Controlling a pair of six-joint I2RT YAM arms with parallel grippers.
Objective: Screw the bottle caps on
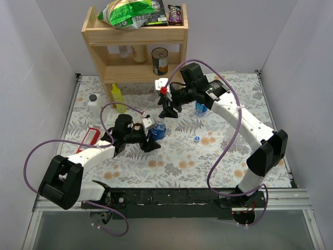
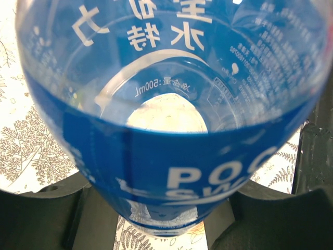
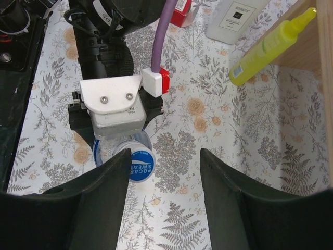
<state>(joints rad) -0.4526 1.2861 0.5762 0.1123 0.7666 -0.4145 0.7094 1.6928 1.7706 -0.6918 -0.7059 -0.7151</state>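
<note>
1. Your left claw [image 1: 154, 138] is closed around a blue-banded bottle [image 1: 158, 130], which sits near the middle of the surface [image 1: 229, 156]. In the left wrist view the bottle fills almost the whole frame, and the dark fingers [image 2: 41, 219] press in on it low on either side.
2. That bottle wears a blue cap (it shows in the right wrist view).
3. Your right claw [image 1: 169, 111] is spread wide and holds nothing. It hangs above the surface just beyond the held bottle. In the right wrist view only the flowered cloth shows between its fingers [image 3: 99, 208], and the held bottle is just beside the left-hand one.
4. A second bottle [image 1: 200, 107], also with a blue band, stands beyond the right arm's wrist and is partly hidden by it.
5. One loose blue cap [image 1: 197, 139] lies on the surface to the right of the held bottle, apart from both claws and touching no bottle.
6. At the far left, a yellow bottle [image 1: 118, 98] and a white bottle [image 1: 94, 104] stand near the foot of the wooden shelf [image 1: 104, 65], well apart from both claws.
</note>
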